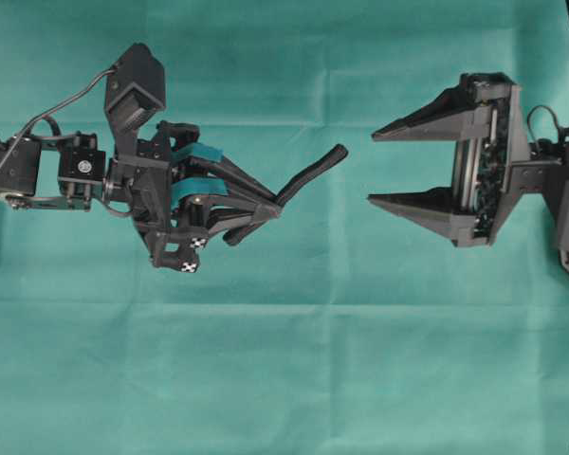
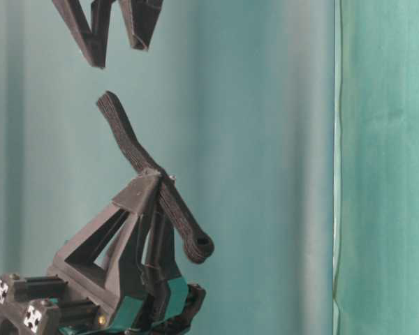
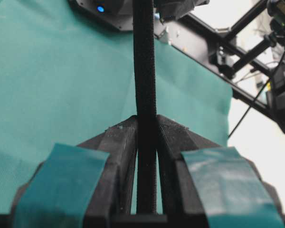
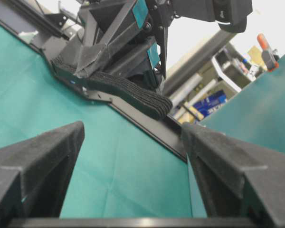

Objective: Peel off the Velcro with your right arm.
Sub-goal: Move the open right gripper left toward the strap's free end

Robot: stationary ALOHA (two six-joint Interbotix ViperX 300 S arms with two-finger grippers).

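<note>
1. While the left gripper [image 1: 266, 210] holds the Velcro [image 1: 313, 175] up off the green-covered surface [image 1: 284, 379], its teal-taped jaws are closed on the strip near mid-length, so that both ends stand clear of the clamp.
2. One end of the Velcro projects towards the right arm [image 1: 541, 161]; the other end, rounded and with a small hole, hangs out behind the left jaws, as the table-level view shows [image 2: 199, 246].
3. The left wrist view confirms the clamp: the strip [image 3: 145, 95] runs straight up between the two closed jaw tips, with no gap visible at either side.
4. The right gripper [image 1: 372, 169] stands wide open and holds nothing; its plain black jaws flank the line of the free end but are apart from it.
5. In the right wrist view the free end [image 4: 154, 102] lies ahead of and between the open jaws, not yet inside them.
6. Judgement: the presentation is deliberate, one end being offered as a tab for the right arm to close on and pull.
7. Whether the strip comprises two mated layers cannot be settled; a seam along the edge seems possible in the table-level view.
</note>
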